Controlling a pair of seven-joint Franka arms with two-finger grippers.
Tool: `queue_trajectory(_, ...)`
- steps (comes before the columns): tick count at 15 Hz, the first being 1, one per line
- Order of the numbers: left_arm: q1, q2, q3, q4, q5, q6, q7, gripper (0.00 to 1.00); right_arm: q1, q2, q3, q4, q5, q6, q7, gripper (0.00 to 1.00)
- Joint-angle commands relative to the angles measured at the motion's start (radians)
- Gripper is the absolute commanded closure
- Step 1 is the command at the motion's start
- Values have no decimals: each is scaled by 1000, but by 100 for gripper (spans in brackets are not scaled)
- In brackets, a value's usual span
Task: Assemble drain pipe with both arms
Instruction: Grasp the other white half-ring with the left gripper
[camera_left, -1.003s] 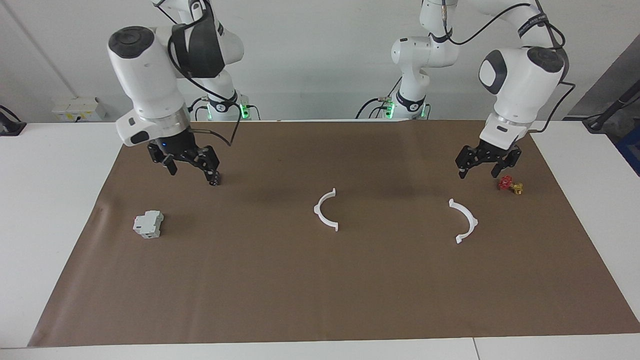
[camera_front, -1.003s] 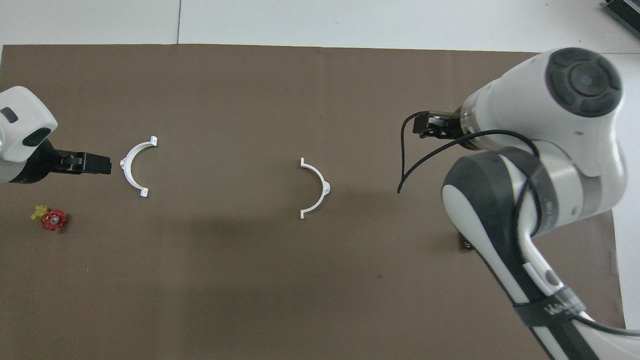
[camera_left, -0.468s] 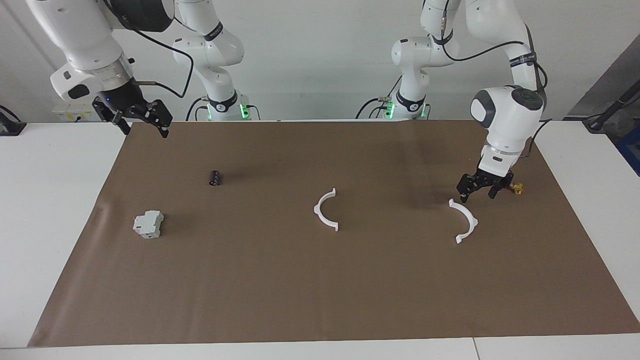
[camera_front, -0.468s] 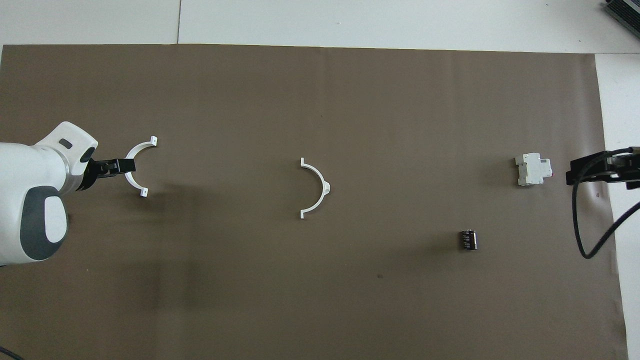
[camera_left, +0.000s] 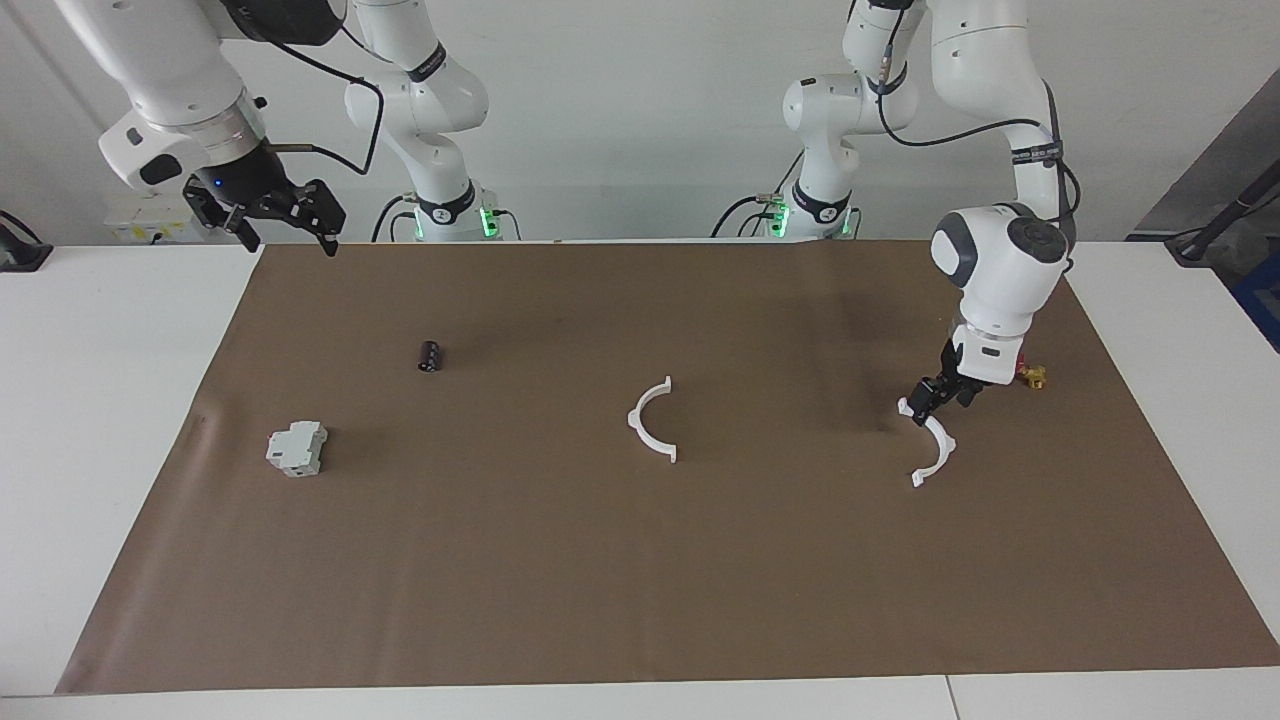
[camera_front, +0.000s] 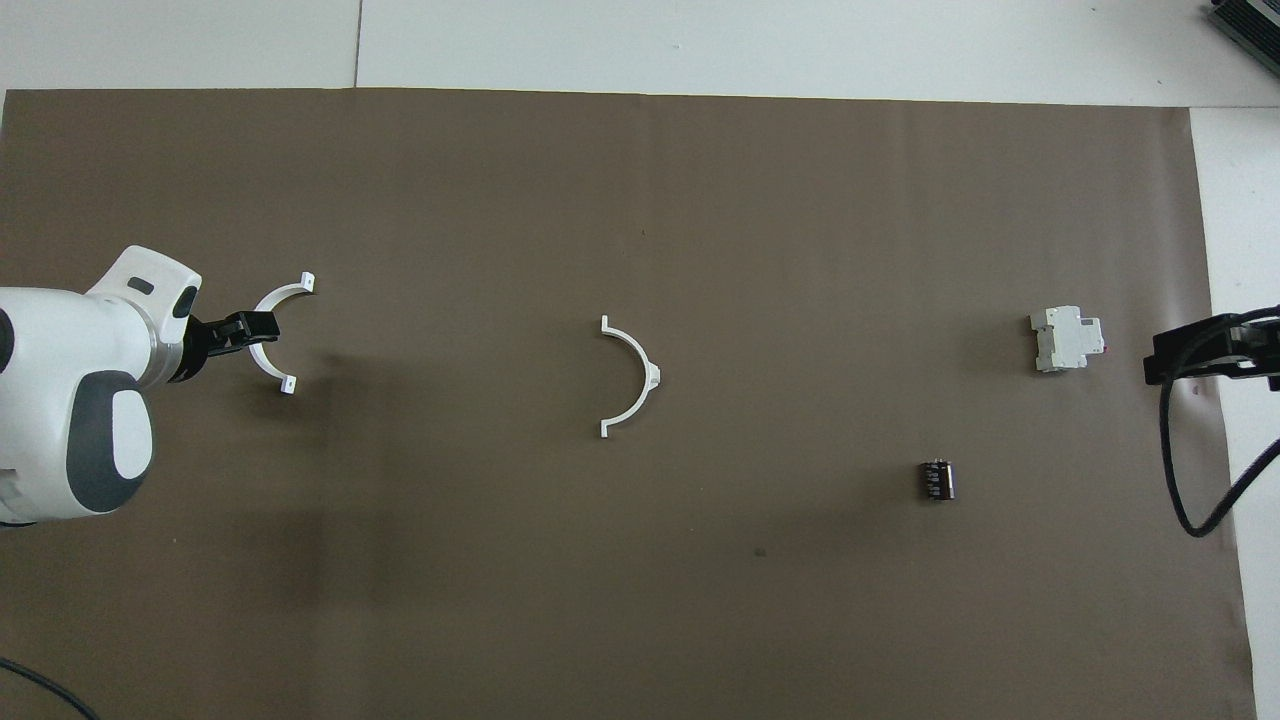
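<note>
**Left arm down on one half-ring, right arm parked high**

- Right end effector (camera_left: 285, 232): top corner of the facing frame at the right arm's end, raised over the edge of the brown mat (camera_left: 640, 600). Fingers spread, nothing held. That arm is waiting.
- Small black cylinder (camera_left: 429, 356): upper part of the frame, lying loose on the mat.
- Red-and-yellow valve piece (camera_left: 1032, 376): mostly hidden by the left arm's wrist.
- Left end effector (camera_left: 935, 400): down over the middle of one half-ring (camera_left: 945, 450), mid-height in the frame at the left arm's end. Seen edge-on, but it is spread, not pinching the plastic.
- Second half-ring (camera_left: 634, 420): centre of the frame, flat on the mat, well apart from the first.
- Grey-white block (camera_left: 297, 447): mid-height at the right arm's end, a little farther from the robots than the cylinder.
- White worktop (camera_left: 100, 400) borders the mat.
- Containers: none seen.

Handling, as a judgement: the half-rings look very light, thin and fairly stiff, yet springy if squeezed across the open ends. Being smooth plastic, they could skid on the mat or twist in a grip. The best hold is probably across the band near mid-arc or beside a tab, which leaves both ends free to mate.
</note>
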Motion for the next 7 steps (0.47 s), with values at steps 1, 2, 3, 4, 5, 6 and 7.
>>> queue_trajectory(1,-2,0,-1,-22,-14,21,-31,0,-5,0,13,24,-33,5,-97,0)
queue_trajectory(2,1,0,-1,-27,-14,23,-31,0,-15,5,9,42,-33,-20,-101,0)
queue_trajectory(3,2,2,-1,-27,-14,23,-31,0,-21,3,2,38,-34,-14,-108,0)
queue_trajectory(4,3,3,-1,-27,-14,24,-31,0,-30,3,1,35,-33,-13,-108,0)
queue_trajectory(5,3,10,-1,-28,-14,26,-32,0,-31,2,2,32,-31,-11,-105,0)
queue_trajectory(6,3,14,-1,-29,-14,30,-32,0,-30,2,4,32,-22,-9,-99,0)
queue_trajectory(7,3,20,-1,-29,-14,35,-32,0,-31,2,4,32,-16,-9,-98,0)
